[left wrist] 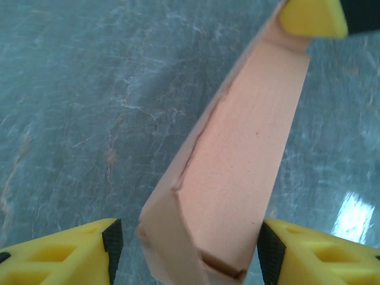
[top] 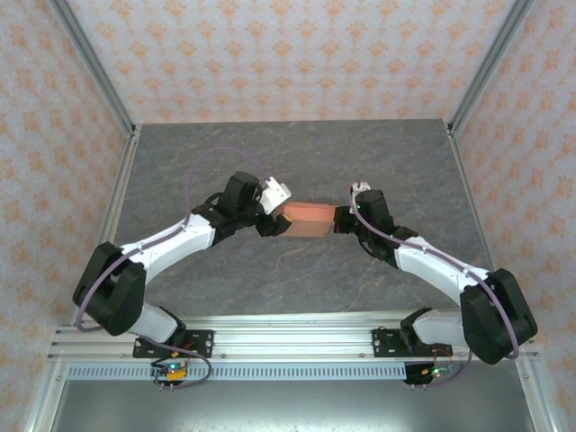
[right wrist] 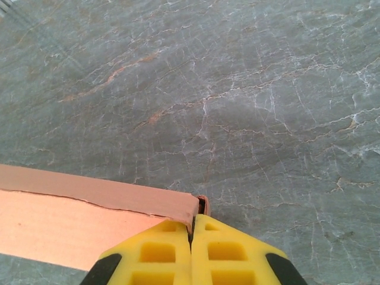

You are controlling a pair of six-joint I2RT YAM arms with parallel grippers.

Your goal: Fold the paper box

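Right jaws tight on paper box (right wrist: 71,225)

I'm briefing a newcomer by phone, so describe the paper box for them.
Start at the grey marbled table, then look to its middle where the left arm and right arm meet. There the paper box stretches between them, the right end effector pinching one end. Salmon-orange cardboard sets it apart from grey stone and black-and-white arms.

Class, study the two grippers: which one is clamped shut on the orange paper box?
The right gripper: its fingers pinch an end flap of the paper box. The left gripper has its jaws apart, straddling the other end.
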